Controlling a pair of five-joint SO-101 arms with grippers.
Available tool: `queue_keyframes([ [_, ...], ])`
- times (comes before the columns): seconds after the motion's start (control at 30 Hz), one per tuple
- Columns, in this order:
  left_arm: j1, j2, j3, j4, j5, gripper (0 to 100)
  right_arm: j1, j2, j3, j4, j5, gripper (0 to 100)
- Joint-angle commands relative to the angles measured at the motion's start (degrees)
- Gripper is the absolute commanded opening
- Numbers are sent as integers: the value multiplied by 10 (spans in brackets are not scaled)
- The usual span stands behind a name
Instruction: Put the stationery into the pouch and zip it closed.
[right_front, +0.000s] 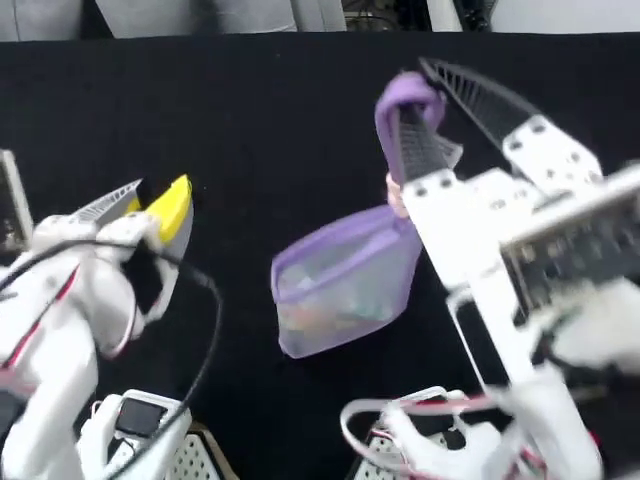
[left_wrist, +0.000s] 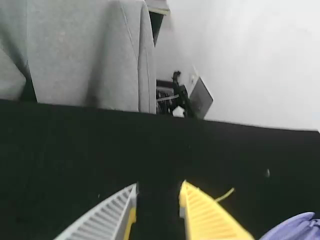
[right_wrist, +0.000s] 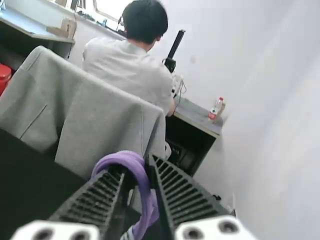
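You have the right jaws clenched on the strap (right_front: 408, 100), a purple loop bulging out past the dark ribbed tips, at about 1 o'clock from the centre of the counter (right_front: 200, 100). In the right wrist view the strap sits pinched between the two ribbed blades, curling over their tips. The right arm (right_front: 470, 230) comes in from 5 o'clock. The pouch (right_front: 345, 280), lilac and see-through, is near the counter's centre, a little toward 5 o'clock, and the strap runs from its 2 o'clock corner to the right jaws. It hangs clear of the counter, but you cannot tell whether its zip is shut. Stationery (right_front: 315, 315) shows through the wall as pale coloured blurs toward the 7 o'clock end; single items cannot be told apart. Your left jaws, one yellow blade and one grey, stand released with a dark gap between them and nothing in it, at 9 o'clock, well apart from the pouch. The left arm (right_front: 70, 290) enters from 8 o'clock, with a black cable (right_front: 208, 300) looping off it.
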Motion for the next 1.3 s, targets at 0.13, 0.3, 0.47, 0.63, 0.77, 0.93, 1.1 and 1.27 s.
queue_keyframes([
  [0.13, -6, -217, 174, -84, 0, 148, -15, 123, -80, -134, 4, 15],
  [0.3, -6, -392, 354, -217, -41, 152, -40, 183, -153, -154, 4, 15],
  [0.47, -2, -472, 426, -259, -62, 152, -58, 204, -210, -116, 4, 15],
  [0.63, 0, -425, 430, -258, -64, 152, -89, 202, -257, -95, 3, 15],
  [0.77, 2, -371, 426, -254, -64, 152, -108, 204, -301, -77, 1, 15],
  [0.93, 90, -378, 373, -220, -64, 152, -108, 205, -277, -70, 4, 15],
  [1.1, 152, -388, 320, -167, -113, 152, -101, 202, -225, -44, 4, 15],
  [1.27, 161, -394, 380, -174, -132, 152, -91, 206, -218, 33, 0, 14],
])
